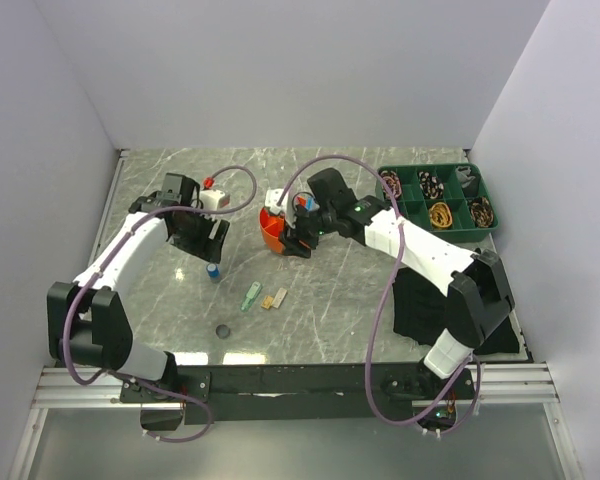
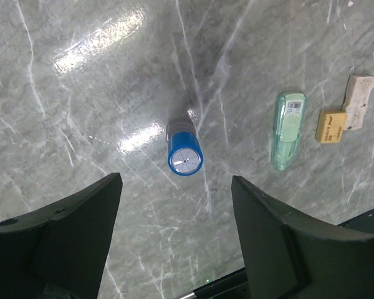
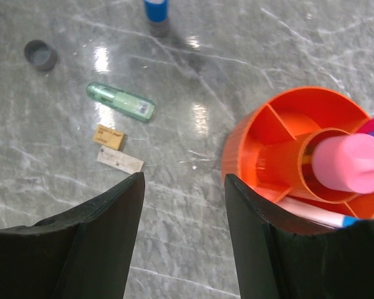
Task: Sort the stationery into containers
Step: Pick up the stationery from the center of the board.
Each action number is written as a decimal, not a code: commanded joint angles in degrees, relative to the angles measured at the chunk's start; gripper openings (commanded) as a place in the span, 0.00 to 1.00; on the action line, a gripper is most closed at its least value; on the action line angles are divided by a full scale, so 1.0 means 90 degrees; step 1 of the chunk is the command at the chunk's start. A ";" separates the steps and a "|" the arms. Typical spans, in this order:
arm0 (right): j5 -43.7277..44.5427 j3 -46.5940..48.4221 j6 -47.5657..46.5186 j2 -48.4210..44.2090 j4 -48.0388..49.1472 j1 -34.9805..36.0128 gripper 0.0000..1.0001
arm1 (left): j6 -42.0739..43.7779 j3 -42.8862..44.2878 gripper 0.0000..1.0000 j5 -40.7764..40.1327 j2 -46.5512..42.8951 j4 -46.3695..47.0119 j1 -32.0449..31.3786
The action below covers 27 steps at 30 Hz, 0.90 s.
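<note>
The round orange pot (image 1: 270, 233) stands mid-table and shows at the right of the right wrist view (image 3: 240, 152). It holds a pink tube (image 3: 351, 163) in its centre cup and a white pen (image 3: 311, 212) in an outer section. My right gripper (image 3: 184, 180) is open and empty close to the pot (image 1: 298, 243). My left gripper (image 2: 176, 187) is open and empty above a small blue cylinder (image 2: 184, 156) that stands upright on the table (image 1: 213, 271). A green clip (image 2: 287, 129) and a yellow eraser (image 2: 331, 126) lie to its right.
A beige block (image 2: 359, 101) lies beside the yellow eraser. A small dark cap (image 1: 222, 331) lies near the front edge. A green divided tray (image 1: 435, 167) with coiled bands sits at the back right. Walls close in the table.
</note>
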 commanded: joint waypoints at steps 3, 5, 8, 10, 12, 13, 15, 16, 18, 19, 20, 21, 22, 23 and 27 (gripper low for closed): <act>-0.0048 -0.0343 -0.0094 -0.0571 0.0288 0.0256 0.62 | -0.0028 0.0145 0.69 -0.0015 0.0369 0.0180 -0.0058; 0.0020 -0.0470 -0.0054 -0.0649 0.0425 0.0247 0.62 | -0.0028 0.0252 0.65 0.0004 0.0506 0.0083 -0.0078; 0.0088 -0.0587 -0.0083 -0.0717 0.0523 0.0256 0.62 | -0.0048 0.0233 0.62 -0.0045 0.0594 0.0034 -0.0205; 0.0137 -0.0627 -0.0083 -0.0746 0.0562 0.0256 0.62 | -0.0057 0.0155 0.62 -0.0123 0.0653 0.0043 -0.0273; 0.0177 -0.0637 -0.0054 -0.0756 0.0611 0.0247 0.62 | -0.0067 0.0116 0.62 -0.0133 0.0672 0.0053 -0.0293; 0.0177 -0.0646 -0.0044 -0.0747 0.0640 0.0256 0.62 | -0.0087 0.0077 0.62 -0.0162 0.0682 0.0063 -0.0302; 0.0177 -0.0636 -0.0015 -0.0747 0.0650 0.0256 0.62 | -0.0097 0.0067 0.62 -0.0211 0.0721 0.0073 -0.0312; 0.0167 -0.0627 -0.0015 -0.0737 0.0660 0.0256 0.62 | -0.0087 0.0038 0.61 -0.0250 0.0731 0.0073 -0.0303; 0.0157 -0.0588 -0.0015 -0.0708 0.0640 0.0256 0.62 | -0.0106 0.0008 0.61 -0.0270 0.0770 0.0073 -0.0303; 0.0167 -0.0568 -0.0005 -0.0688 0.0669 0.0256 0.62 | -0.0106 -0.0002 0.60 -0.0279 0.0780 0.0082 -0.0303; 0.0167 -0.0558 0.0005 -0.0678 0.0660 0.0256 0.62 | -0.0126 -0.0002 0.60 -0.0279 0.0780 0.0082 -0.0303; 0.0186 -0.0549 0.0005 -0.0649 0.0679 0.0256 0.62 | -0.0116 0.0008 0.59 -0.0279 0.0799 0.0073 -0.0303; 0.0196 -0.0510 0.0024 -0.0639 0.0689 0.0247 0.62 | -0.0116 -0.0002 0.58 -0.0279 0.0828 0.0073 -0.0303; 0.0186 -0.0500 0.0034 -0.0630 0.0708 0.0247 0.62 | -0.0116 -0.0011 0.57 -0.0289 0.0838 0.0073 -0.0303; 0.0225 -0.0470 0.0044 -0.0561 0.0738 0.0247 0.62 | -0.0136 -0.0060 0.55 -0.0231 0.0906 0.0034 -0.0312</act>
